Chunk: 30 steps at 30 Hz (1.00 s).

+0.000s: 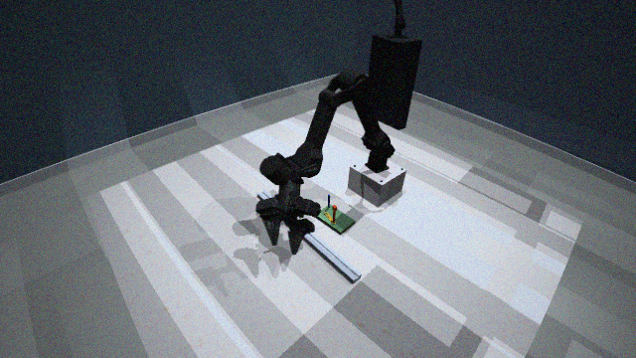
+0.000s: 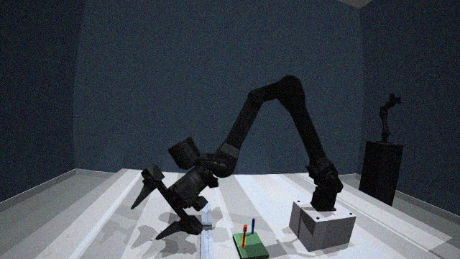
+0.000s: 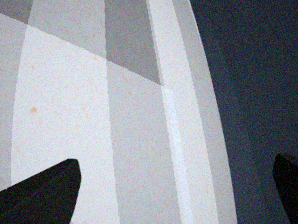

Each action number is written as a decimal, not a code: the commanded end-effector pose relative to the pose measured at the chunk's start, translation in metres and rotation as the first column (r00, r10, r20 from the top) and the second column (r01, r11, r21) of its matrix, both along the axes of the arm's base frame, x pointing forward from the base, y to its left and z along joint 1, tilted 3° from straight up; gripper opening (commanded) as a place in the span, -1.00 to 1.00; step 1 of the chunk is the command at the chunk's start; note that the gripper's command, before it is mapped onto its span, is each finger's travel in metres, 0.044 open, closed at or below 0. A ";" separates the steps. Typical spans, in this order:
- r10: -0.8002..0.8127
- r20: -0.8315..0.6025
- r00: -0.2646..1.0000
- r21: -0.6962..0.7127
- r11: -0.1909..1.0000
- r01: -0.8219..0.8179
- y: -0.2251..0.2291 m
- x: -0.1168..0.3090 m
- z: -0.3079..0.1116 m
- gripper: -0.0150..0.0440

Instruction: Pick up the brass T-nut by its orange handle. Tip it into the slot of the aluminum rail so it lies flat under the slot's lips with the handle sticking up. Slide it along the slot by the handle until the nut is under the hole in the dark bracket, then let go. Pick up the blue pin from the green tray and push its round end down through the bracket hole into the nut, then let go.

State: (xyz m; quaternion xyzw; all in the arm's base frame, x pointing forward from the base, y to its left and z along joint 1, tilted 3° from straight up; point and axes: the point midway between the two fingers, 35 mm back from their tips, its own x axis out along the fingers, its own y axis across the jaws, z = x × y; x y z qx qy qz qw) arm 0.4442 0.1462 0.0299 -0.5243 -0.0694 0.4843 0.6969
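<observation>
So the black WidowX arm (image 1: 320, 126) (image 2: 244, 126) is reaching out from its pale box-shaped base (image 1: 380, 186) (image 2: 332, 230), and the gripper (image 1: 284, 249) (image 2: 144, 224) (image 3: 180, 169) is spread wide with nothing pinched in it. It's tilted, up above the desk (image 1: 199, 323) (image 2: 108, 230) (image 3: 60, 105), with the fingertips out past the aluminum rail on the side away from the base. The wrist view just gets the two dark fingertips well apart, some striped desk and a bit of dark blue wall (image 1: 149, 60) (image 2: 215, 47) (image 3: 265, 100).

The T-nut's orange handle (image 1: 334, 213) (image 2: 244, 232) is standing up on the green tray (image 1: 342, 227) (image 2: 256, 248), and there's a yellowish bit at its foot that's pretty hard to make out. The blue pin (image 1: 328, 201) (image 2: 253, 226) is upright on that same tray, near the handle. Tray's sitting between the rail and the base.

The aluminum rail (image 1: 333, 258) (image 2: 205, 244) lies flat on the desk, partly hidden by the arm from above. Can't really pick out the bracket's hole in any of these, fwiw.
</observation>
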 end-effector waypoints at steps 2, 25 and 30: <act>-0.035 -0.067 0.997 0.021 0.999 0.036 0.001 -0.001 -0.001 1.00; -0.292 -0.782 -0.550 -0.586 0.045 0.809 -0.005 -0.095 -0.005 1.00; -0.159 -0.699 -0.697 -0.676 -0.173 0.717 -0.012 -0.114 0.001 1.00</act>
